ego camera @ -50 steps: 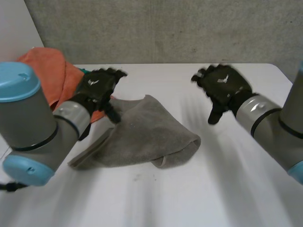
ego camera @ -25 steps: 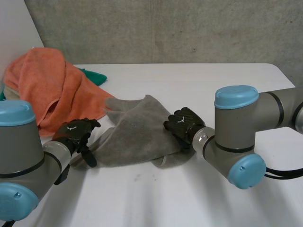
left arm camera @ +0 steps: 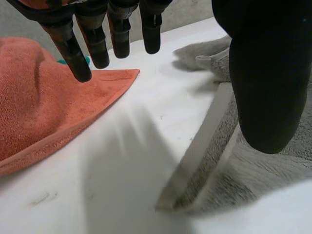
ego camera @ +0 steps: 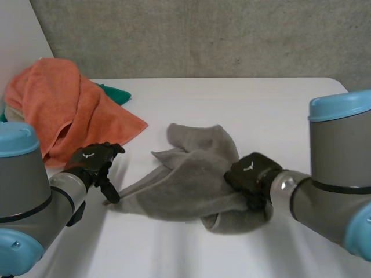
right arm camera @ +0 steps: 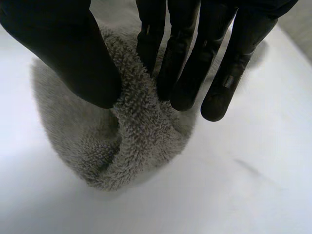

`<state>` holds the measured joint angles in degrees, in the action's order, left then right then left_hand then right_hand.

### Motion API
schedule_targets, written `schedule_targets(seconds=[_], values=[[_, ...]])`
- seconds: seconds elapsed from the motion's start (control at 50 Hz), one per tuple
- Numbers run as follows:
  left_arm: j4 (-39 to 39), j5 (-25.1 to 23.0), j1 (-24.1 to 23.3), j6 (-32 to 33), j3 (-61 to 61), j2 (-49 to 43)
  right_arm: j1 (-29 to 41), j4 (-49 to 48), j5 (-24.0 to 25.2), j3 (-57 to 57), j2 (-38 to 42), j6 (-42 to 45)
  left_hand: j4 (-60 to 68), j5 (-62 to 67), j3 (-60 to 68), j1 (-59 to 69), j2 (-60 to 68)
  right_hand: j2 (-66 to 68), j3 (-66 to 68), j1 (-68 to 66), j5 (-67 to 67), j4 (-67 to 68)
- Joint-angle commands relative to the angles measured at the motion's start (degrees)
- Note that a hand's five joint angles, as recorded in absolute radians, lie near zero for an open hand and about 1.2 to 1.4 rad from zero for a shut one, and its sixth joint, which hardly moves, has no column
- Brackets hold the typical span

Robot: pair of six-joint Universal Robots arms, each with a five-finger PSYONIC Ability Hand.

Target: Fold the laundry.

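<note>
The grey towel (ego camera: 191, 179) is lying bunched and creased in the middle of the white table (ego camera: 278, 104). No fold has been laid yet, so the step in hand is judged to be spreading the cloth flat. The right hand (ego camera: 250, 174) is working at the towel's near right end: in the right wrist view its thumb and fingers (right arm camera: 187, 63) are pressing together on a raised ridge of the pile and pinching it between them. The left hand (ego camera: 93, 163) is hovering at the towel's near left corner with its fingers (left arm camera: 97, 44) straight and spread, holding nothing; its thumb is hanging just above the hemmed edge. An orange towel (ego camera: 64, 110) is lying heaped at the far left with a green cloth (ego camera: 116, 94) showing behind it, both near the grey towel but not touching it. The next move is calling for the left hand to close on that corner, and then for both hands to draw apart until the cloth is lying flat.
</note>
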<state>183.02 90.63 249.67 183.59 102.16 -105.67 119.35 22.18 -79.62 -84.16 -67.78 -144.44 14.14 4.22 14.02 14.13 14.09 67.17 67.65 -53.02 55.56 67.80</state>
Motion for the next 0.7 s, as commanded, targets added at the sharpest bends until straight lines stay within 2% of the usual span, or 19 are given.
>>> schedule_targets(seconds=[0.02, 0.08, 0.1, 0.12, 0.16, 0.32, 0.42, 0.48, 0.58, 0.7], values=[[-0.64, -0.01, -0.15, 0.28, 1.46, -0.07, -0.34, 3.48, 10.35, -2.67, -2.98, -9.70, 4.98, 4.91, 5.11, 5.00, 5.03, 12.83, 12.35, -26.98, 14.44, 12.20], [-2.05, -0.10, -0.06, 1.33, 1.81, -0.15, 0.09, 3.31, 11.85, -2.50, -3.50, -13.84, 7.68, 7.60, 7.80, 7.69, 7.73, 10.56, 10.07, -24.71, 12.17, 9.93], [-2.40, -0.10, -0.06, 1.68, 1.81, -0.07, 0.18, 3.31, 11.94, -2.50, -3.50, -14.46, 7.85, 7.77, 7.97, 7.86, 7.90, 0.55, 0.06, -14.70, 2.16, -0.09], [-2.66, -0.10, -0.06, 1.95, 2.07, -0.07, 0.18, 3.31, 11.42, -1.97, -3.59, -15.07, 8.02, 7.94, 8.14, 8.03, 8.07, -24.03, -24.52, 9.88, -22.42, -24.67], [-2.84, -0.10, -0.06, 2.82, 2.34, -0.15, -0.08, 3.31, 11.33, -1.53, -3.59, -14.99, 8.02, 7.94, 8.14, 8.03, 8.07, -37.53, -38.02, 23.38, -35.92, -38.16], [-2.67, -0.10, 0.82, 3.62, 1.81, -1.03, -0.87, 2.34, 10.98, 4.97, -5.26, -14.12, 11.71, 11.64, 11.83, 11.72, 11.76, -41.44, -41.93, 27.29, -39.83, -42.07], [-2.58, -0.10, 0.64, 4.67, 1.64, -2.70, -1.57, 1.90, 10.89, 9.98, -4.03, -10.34, 13.40, 13.32, 13.52, 13.41, 13.45, -47.14, -47.63, 32.99, -45.53, -47.78], [-2.40, -0.01, 0.03, 6.16, 1.29, -4.11, -2.36, 0.50, 10.36, 13.31, 1.05, -6.30, 15.75, 15.67, 15.87, 15.76, 15.80, -47.66, -48.15, 33.51, -46.05, -48.30], [-1.35, 0.08, -0.15, 7.75, 0.76, -5.95, -1.75, -3.10, 5.63, 19.99, 10.10, 0.37, 20.29, 20.21, 20.41, 20.30, 20.34, -50.35, -50.84, 36.20, -48.74, -50.99], [-1.17, 0.17, -0.68, 8.28, -0.65, -7.97, -1.66, -7.94, 3.77, 23.87, 16.88, 4.86, 28.86, 28.78, 28.98, 28.87, 28.91, -50.18, -50.67, 36.03, -48.57, -50.82]])
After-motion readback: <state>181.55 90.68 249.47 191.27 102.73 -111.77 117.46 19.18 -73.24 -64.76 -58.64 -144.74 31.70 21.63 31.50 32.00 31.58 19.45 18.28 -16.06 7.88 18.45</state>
